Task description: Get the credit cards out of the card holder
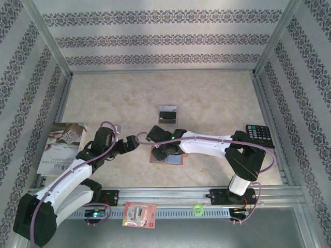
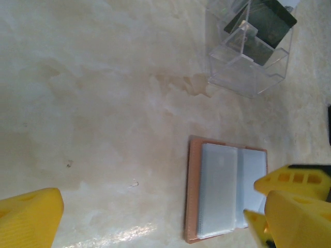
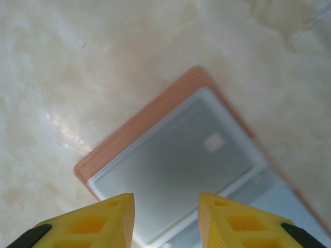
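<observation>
open brown card holder (image 2: 194, 196), grey credit card (image 2: 220, 186) inside

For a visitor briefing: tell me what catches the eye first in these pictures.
The open reddish-brown card holder lies flat near the front middle of the table. The right end effector hangs over its grey-blue panel, jaws apart. Farther back stands a clear plastic box with something dark and flat inside.
</observation>
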